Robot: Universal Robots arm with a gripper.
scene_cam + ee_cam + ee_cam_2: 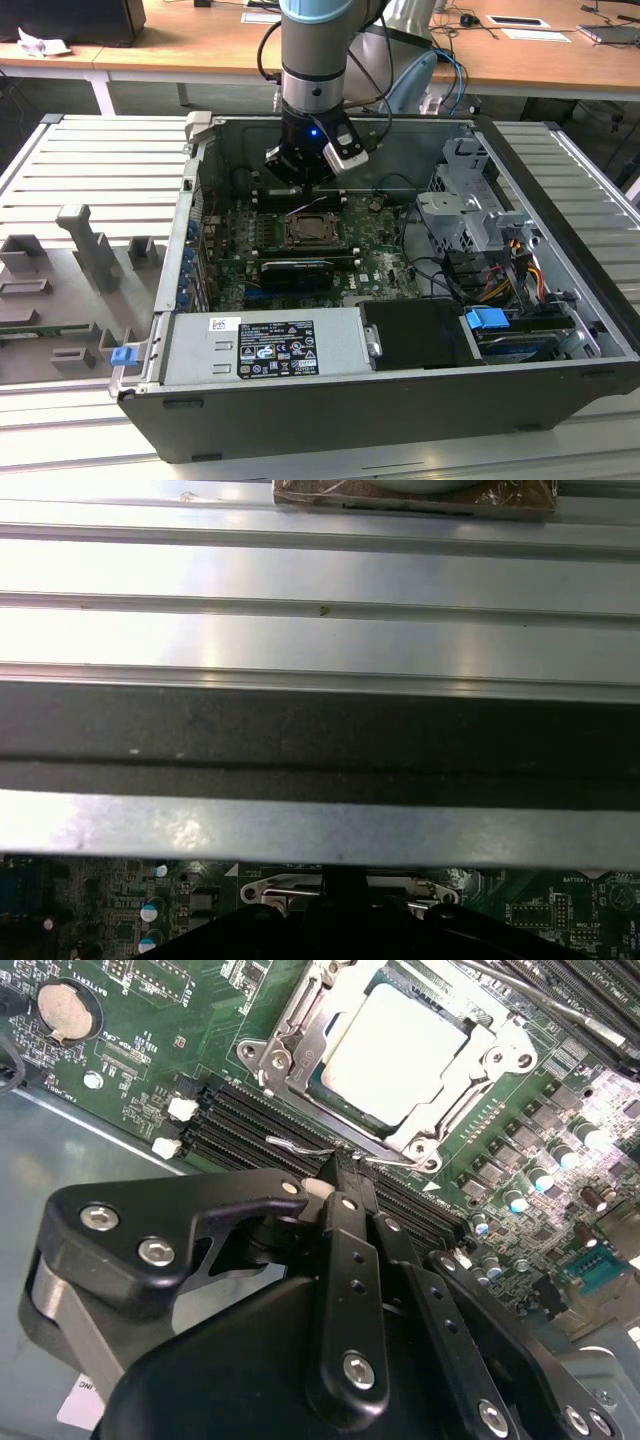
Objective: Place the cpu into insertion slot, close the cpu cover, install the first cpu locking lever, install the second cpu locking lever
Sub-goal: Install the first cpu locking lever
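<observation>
Wooden desks [200, 45] run along the far side of the room; a ribbed metal bench [90, 160] carries an open computer case [400, 400]. In the exterior view the arm [315, 60] reaches down into the case from the far side, with the gripper [305, 180] low over the motherboard [375, 255], just beyond the socket [312, 230]. A grey power supply [265, 345] sits along the near wall and a drive cage [470, 215] stands at the exterior view's right.

In the second wrist view the cpu [395, 1045] lies flat in the socket, a pale silvery-beige square. The cover [290, 1045] appears down around it, a thin bright metal frame with a square opening. A thin wire lever [300, 1145] lies at the socket's near edge, touching or almost touching the gripper [335, 1185] tip. The fingers [345, 1220] look drawn together into a narrow stance; whether they pinch the lever I cannot tell.

Judgement: the cpu is light, rigid and fragile underneath, best handled by its edges. The cover is thin sheet that would bend if forced. The lever is springy, slim and slippery; its hooked end seems the place to take hold.

In the first wrist view the case's far wall [320, 630] shows, with a strip of motherboard [560, 910] and the socket frame [345, 890] below it.
</observation>
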